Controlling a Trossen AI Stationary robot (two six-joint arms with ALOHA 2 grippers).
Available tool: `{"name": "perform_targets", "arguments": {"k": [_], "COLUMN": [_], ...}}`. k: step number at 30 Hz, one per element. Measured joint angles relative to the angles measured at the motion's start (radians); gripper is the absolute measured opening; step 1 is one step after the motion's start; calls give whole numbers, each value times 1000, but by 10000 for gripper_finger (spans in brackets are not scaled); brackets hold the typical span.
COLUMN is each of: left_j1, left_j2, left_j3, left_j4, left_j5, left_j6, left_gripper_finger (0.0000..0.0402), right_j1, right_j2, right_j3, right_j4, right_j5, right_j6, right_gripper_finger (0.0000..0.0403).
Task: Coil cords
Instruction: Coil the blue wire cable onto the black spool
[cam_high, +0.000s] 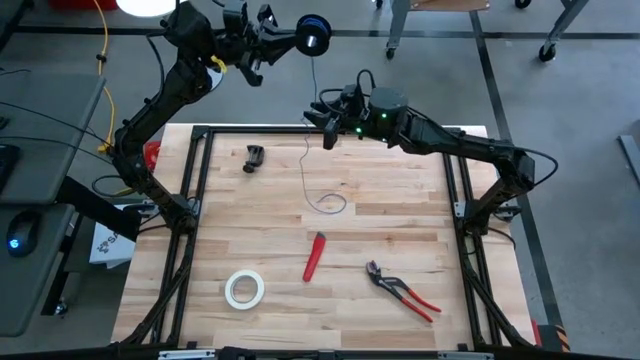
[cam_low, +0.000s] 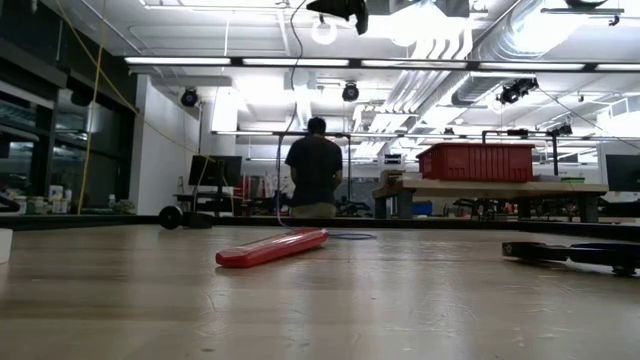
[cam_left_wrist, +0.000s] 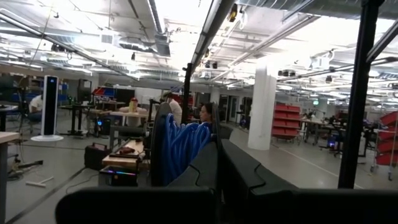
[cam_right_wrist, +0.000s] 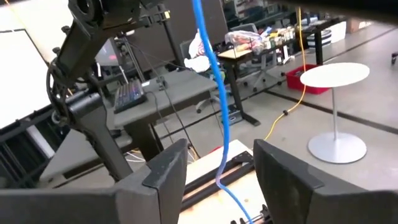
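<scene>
Left pincer (cam_high: 268, 42), clamped on the spool (cam_high: 313, 34) beyond the desk's (cam_high: 400, 215) twelve o'clock edge, trails the wire (cam_high: 308, 150) down to loose loops mid-desk; right pincer (cam_high: 327, 122), standing wide, straddles it ungripped and should guide it under gentle tension.

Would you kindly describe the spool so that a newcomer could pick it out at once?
Look past the far edge of the light wooden table, where the left gripper is raised. It is shut on the small black round spool wound with blue wire. A thin blue-violet wire hangs from it to the table; nothing else is held aloft.
</scene>
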Motion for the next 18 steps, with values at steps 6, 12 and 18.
{"name": "perform_targets", "arguments": {"k": [6, 12, 18], "left_j1": [13, 40, 54], "left_j2": [0, 0, 1], "left_j3": [0, 0, 0], "left_j4": [-2, -6, -15], "left_j5": [2, 3, 0], "left_j6": [0, -3, -17], "left_gripper_finger": [0, 0, 0], "right_j1": [0, 13, 14], "right_j2": [-4, -29, -56], "right_j3": [0, 0, 1], "right_j4": [-1, -1, -15], "right_j5": [24, 75, 66], "right_j6": [-19, -80, -89], "right_gripper_finger": [142, 14, 1]}}
